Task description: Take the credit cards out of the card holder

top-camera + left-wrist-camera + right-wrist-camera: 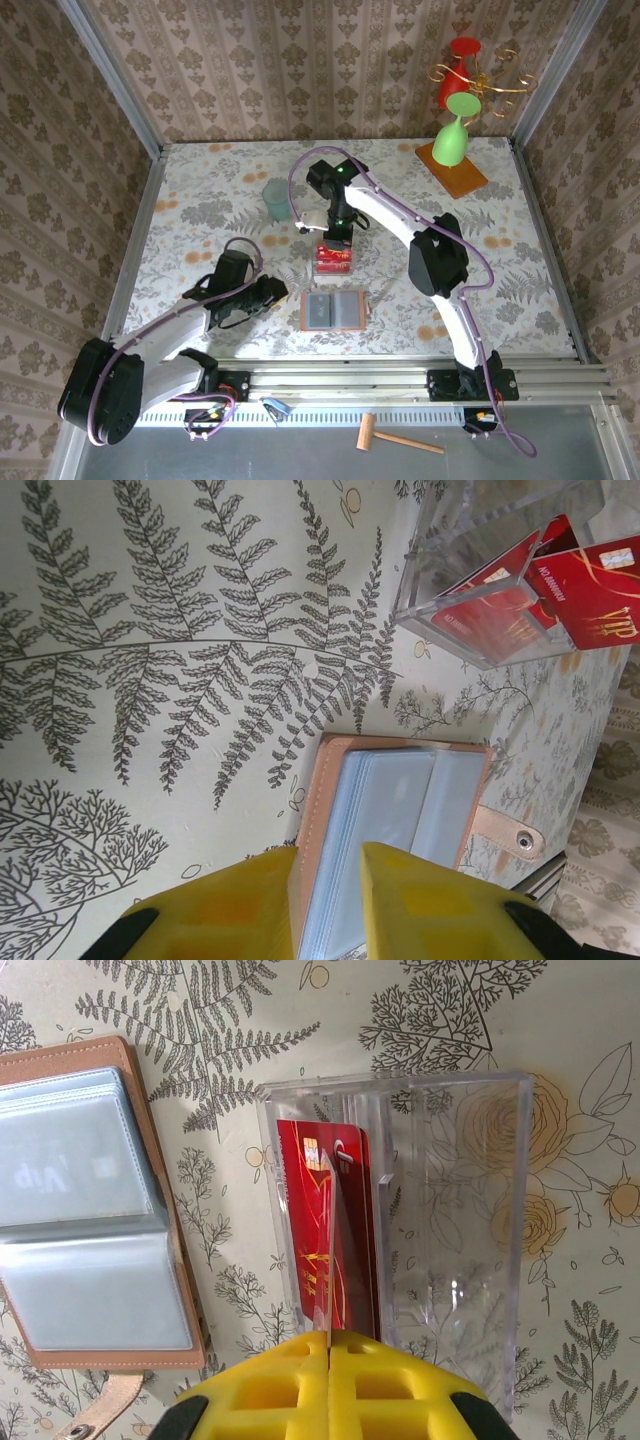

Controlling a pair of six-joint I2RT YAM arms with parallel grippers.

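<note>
The tan card holder (333,310) lies open near the table's front, its grey-blue pockets (85,1250) facing up. At its left edge, my left gripper (328,865) has its yellow fingers (240,905) part open, gripping nothing. Just beyond the holder stands a clear plastic tray (333,258) with red credit cards (485,605) in it. Above the tray, my right gripper (329,1338) is shut on one red card (327,1260), seen edge-on and reaching down into the tray (450,1210). Another red card (355,1240) stands beside it.
A teal cup (277,197) stands behind and to the left of the tray. At the back right a wooden base (455,168) carries a green glass (453,140) and a red one (462,70). A small wooden mallet (395,436) lies in front of the rail.
</note>
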